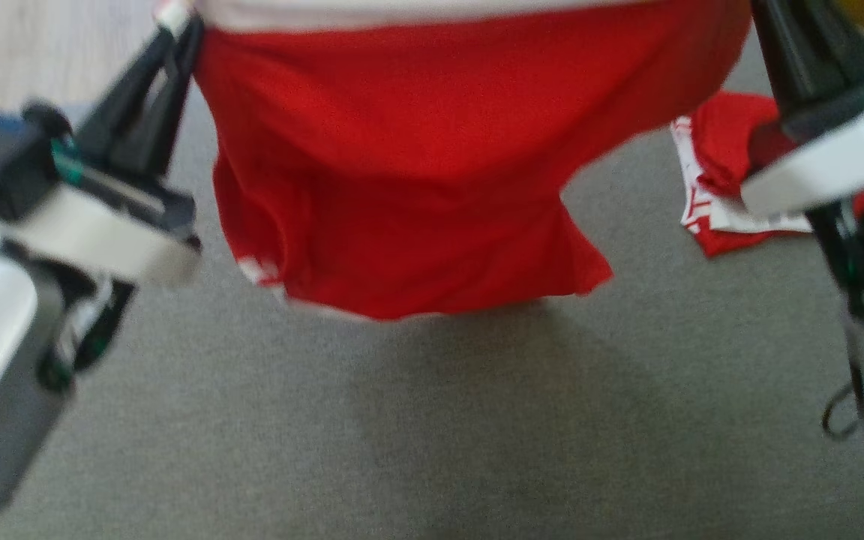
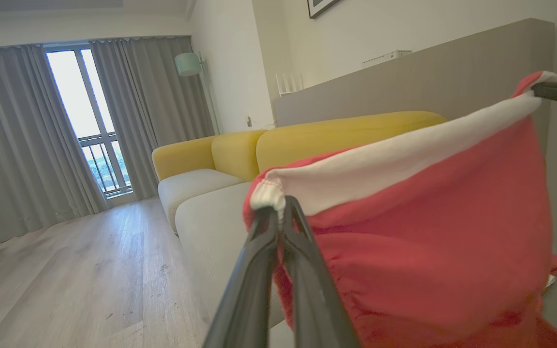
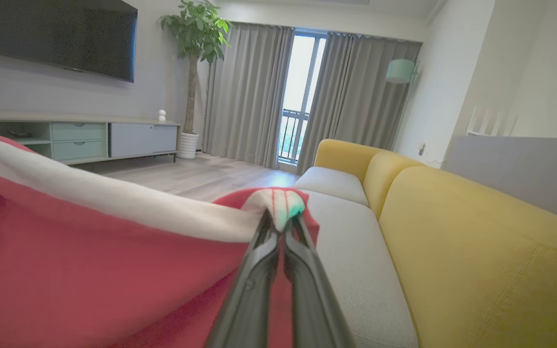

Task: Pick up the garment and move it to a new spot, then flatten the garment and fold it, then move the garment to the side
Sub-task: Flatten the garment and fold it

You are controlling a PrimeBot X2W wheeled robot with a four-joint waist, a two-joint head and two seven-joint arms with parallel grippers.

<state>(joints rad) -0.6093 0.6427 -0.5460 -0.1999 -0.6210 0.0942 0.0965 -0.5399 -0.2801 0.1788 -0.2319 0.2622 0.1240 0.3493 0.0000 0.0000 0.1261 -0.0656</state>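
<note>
- The garment [image 1: 417, 172], red with a white band [image 2: 404, 154] along its top edge, hangs in the air between the two arms.
- The left gripper [image 2: 281, 210] has its jaws pinched shut on the left end of that band. The right gripper [image 3: 278, 222] is clamped the same way on the right end.
- The step in hand looks like carrying the garment to its new spot, ready to lay it out.
- To do it well, keep both ends of the band level and pulled apart so the cloth hangs as one sheet.
- Then lower it so the hem [image 1: 402, 304] meets the surface first, and draw the band away so the rest settles flat.
- Directly below the garment is the grey seat [image 1: 477, 420], matte and finely textured. The hem is close over it, though whether the two touch is unclear.
- That weave should grip the cloth a little, which ought to help the hem stay put, but it may drag wrinkles in.
- To the garment's right, a second red-and-white cloth [image 1: 717, 150] lies crumpled on the same seat. The landing should stay clear of it.
- Beyond the garment rises the sofa's yellow backrest [image 3: 476, 232], with a grey partition [image 2: 428, 82] behind that.
- Off past the garment's left end is a wooden floor [image 2: 90, 270].
- Farthest from the garment are grey curtains [image 3: 249, 92], a bright balcony door [image 2: 90, 121], a pale green lamp [image 2: 187, 64], a wall television [image 3: 56, 38], a low cabinet [image 3: 90, 137] and a potted plant [image 3: 196, 34].
</note>
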